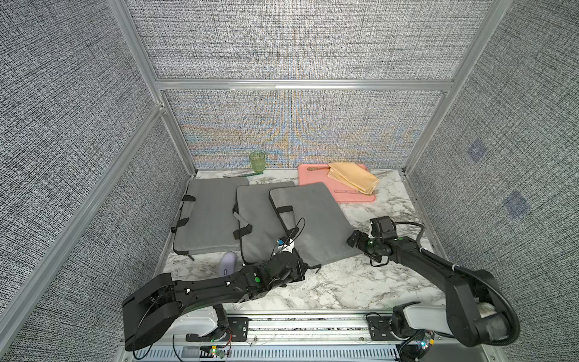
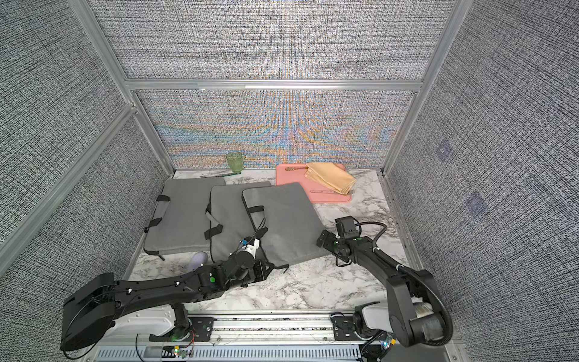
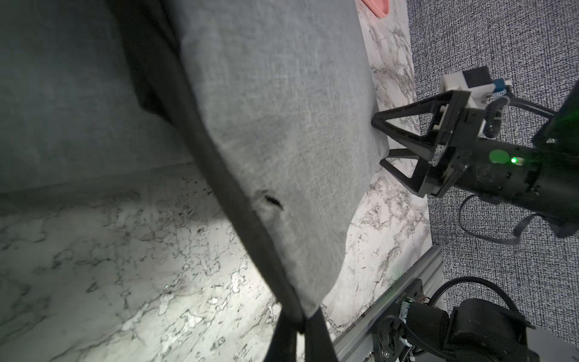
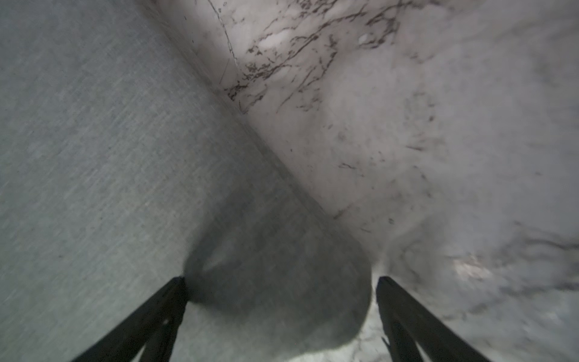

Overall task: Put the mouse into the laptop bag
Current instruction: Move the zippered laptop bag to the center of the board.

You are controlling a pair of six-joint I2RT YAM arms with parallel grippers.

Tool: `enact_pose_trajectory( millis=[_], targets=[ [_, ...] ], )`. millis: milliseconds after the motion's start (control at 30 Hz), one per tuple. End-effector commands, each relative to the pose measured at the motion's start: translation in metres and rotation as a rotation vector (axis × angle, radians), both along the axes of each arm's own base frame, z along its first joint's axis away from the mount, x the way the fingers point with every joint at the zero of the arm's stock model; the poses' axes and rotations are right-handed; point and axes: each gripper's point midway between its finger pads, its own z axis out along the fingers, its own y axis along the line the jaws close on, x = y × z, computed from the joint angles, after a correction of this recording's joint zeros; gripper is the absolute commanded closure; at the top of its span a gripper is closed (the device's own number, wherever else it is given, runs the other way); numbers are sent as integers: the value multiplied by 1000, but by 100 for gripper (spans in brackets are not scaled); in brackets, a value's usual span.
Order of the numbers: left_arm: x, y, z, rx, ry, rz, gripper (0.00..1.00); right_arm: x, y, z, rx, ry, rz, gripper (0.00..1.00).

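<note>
Marble tabletop (image 1: 344, 282). Lavender mouse (image 1: 228, 262) lies on it at 7 o'clock. Rightmost laptop bag (image 1: 313, 219): left gripper (image 3: 302, 316), fingers together, clamps its 7 o'clock corner; right gripper (image 1: 351, 240), fingers apart, straddles its 4 o'clock corner.

You'll find no readable text, label, brand, number or sign on anything in these camera views.
</note>
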Motion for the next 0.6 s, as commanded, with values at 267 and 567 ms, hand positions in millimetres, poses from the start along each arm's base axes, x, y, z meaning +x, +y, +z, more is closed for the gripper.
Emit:
enact_pose_trajectory(
  millis=[267, 567],
  targets=[
    [18, -4, 11, 8, -82, 26, 100, -16, -19, -4, 25, 5, -138, 100],
    [26, -65, 24, 10, -25, -120, 100, -90, -85, 14, 9, -73, -423, 100]
  ],
)
